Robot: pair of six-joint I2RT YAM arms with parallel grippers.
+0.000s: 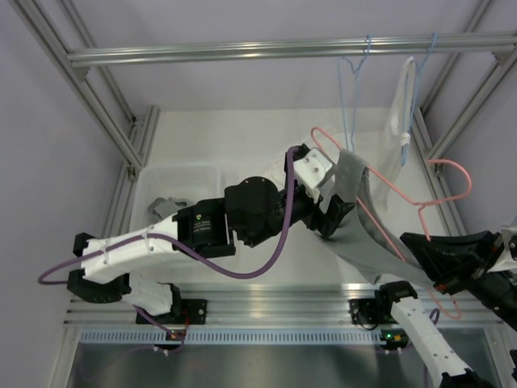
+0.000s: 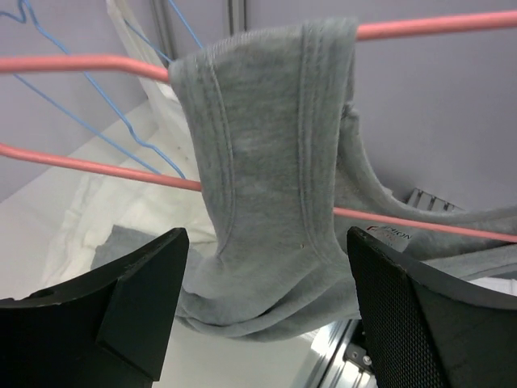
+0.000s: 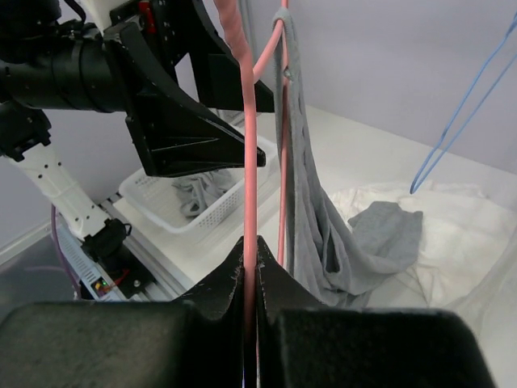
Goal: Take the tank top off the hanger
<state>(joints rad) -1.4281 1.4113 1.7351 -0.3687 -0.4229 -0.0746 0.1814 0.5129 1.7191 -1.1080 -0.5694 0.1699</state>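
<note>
Right gripper (image 3: pixel 250 252) pinches the pink hanger (image 3: pixel 249 145) steady so the left gripper (image 2: pixel 264 246), jaws wide, straddles the tank top (image 2: pixel 266 137) at its strap, ready to tug it free

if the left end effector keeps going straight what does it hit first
The left end effector would likely meet the strap of the grey tank top draped over the pink hanger; depth is unclear.

Pale lilac walls (image 1: pixel 32 162), aluminium frame rail (image 1: pixel 242 50) overhead, white tabletop (image 1: pixel 242 137) below, soft even light
</note>
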